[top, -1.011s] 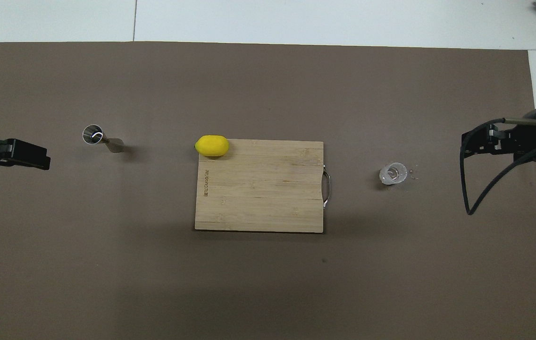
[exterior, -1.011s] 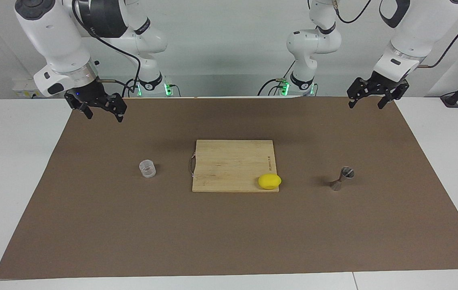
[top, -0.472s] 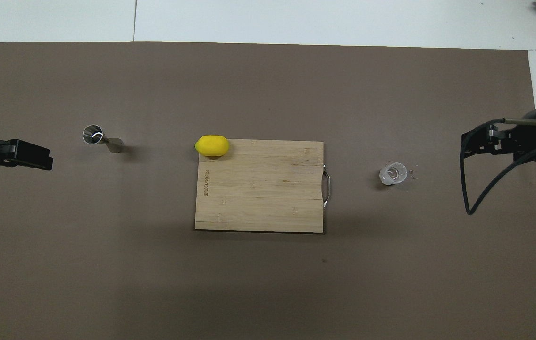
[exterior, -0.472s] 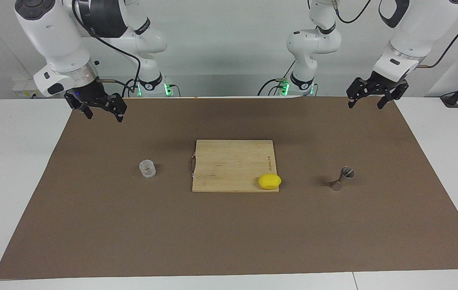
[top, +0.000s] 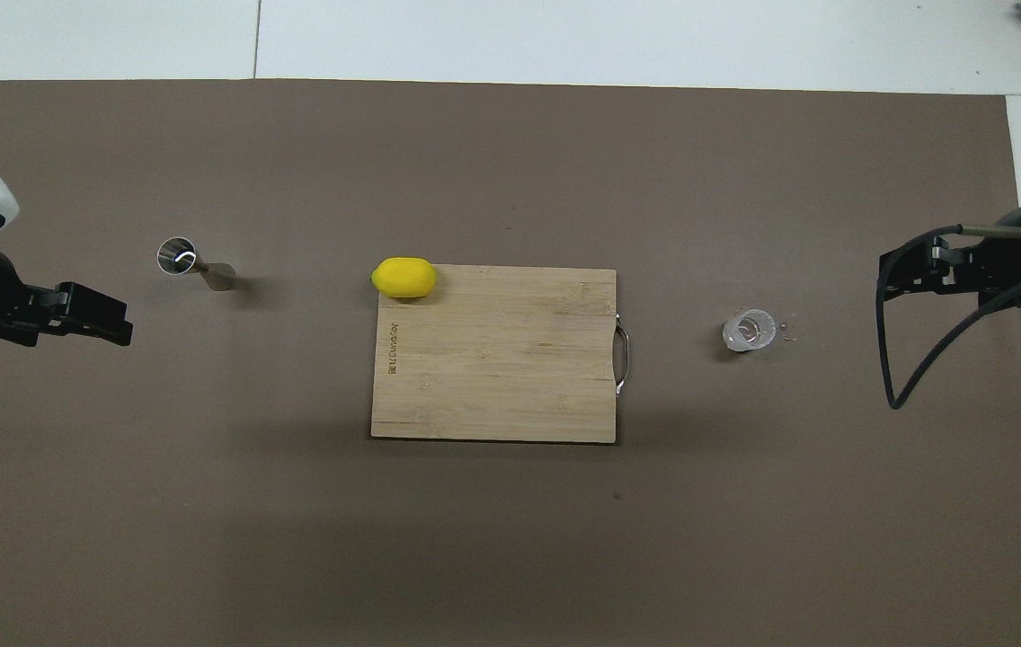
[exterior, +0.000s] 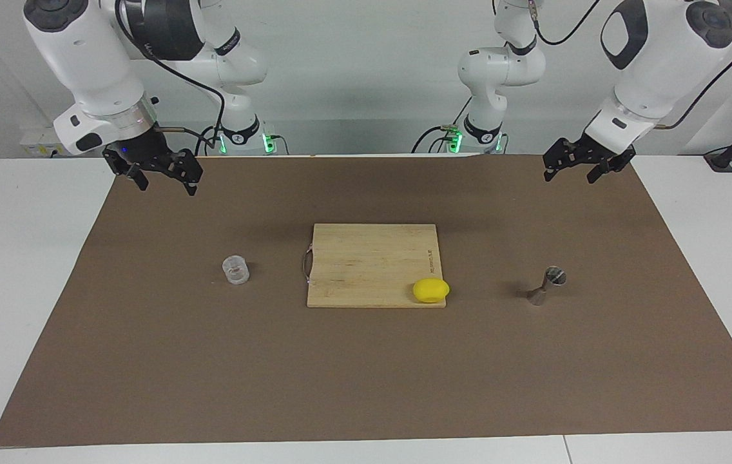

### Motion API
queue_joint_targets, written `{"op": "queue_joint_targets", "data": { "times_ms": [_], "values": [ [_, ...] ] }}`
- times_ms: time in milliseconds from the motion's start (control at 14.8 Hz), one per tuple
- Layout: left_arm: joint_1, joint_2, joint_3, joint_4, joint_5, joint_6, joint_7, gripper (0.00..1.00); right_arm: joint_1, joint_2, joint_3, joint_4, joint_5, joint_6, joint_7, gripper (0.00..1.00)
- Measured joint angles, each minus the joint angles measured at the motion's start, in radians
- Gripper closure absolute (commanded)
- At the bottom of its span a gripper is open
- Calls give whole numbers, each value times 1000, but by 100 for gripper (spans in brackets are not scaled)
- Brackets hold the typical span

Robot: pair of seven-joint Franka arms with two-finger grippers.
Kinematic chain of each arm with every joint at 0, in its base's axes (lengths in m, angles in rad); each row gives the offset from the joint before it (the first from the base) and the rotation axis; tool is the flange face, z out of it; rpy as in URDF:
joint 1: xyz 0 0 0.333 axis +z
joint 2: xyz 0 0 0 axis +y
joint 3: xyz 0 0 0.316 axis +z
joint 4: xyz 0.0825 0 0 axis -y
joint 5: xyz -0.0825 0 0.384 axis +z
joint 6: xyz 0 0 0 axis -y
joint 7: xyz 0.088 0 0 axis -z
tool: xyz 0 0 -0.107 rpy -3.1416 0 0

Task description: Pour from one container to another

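In the facing view, going from its one edge to the other, the right claw (exterior: 161,178) hangs in the air over the robots' edge of the brown mat (exterior: 366,386), its fingers apart and holding nothing; this arm waits. Next comes the clear glass cup (exterior: 235,269), which stands upright on the mat beside the handle end of the cutting board (exterior: 366,258), toward the right arm's end of the counter (exterior: 11,270). A yellow lemon (exterior: 431,290) lies on the corner of the board that is farthest from the robots, toward the left arm's end. Past the board stands the metal jigger (exterior: 546,285), upright on the mat and well apart from the board. The left claw (exterior: 577,167) is up over the robots' edge of the mat, also with fingers apart and empty. I judge that the pouring has not begun and the step now is to reach for a container. To do it well, the claw should come down straight beside the jigger, close on its wall gently, and lift it level, because the jigger has a narrow waist and may tip easily.
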Motion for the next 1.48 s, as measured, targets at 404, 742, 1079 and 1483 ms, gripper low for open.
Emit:
{"op": "queue_joint_targets", "data": {
  "times_ms": [404, 742, 1079, 1483],
  "values": [
    [139, 105, 17, -55, -262, 56, -326, 0, 0, 0, 0, 0, 0, 0, 0, 0],
    [238, 100, 40, -244, -578, 245, -546, 0, 0, 0, 0, 0, 0, 0, 0, 0],
    [277, 97, 41, -383, -934, 413, -821, 0, 0, 0, 0, 0, 0, 0, 0, 0],
    [281, 120, 40, -500, -1281, 499, -960, 0, 0, 0, 0, 0, 0, 0, 0, 0]
  ]
}}
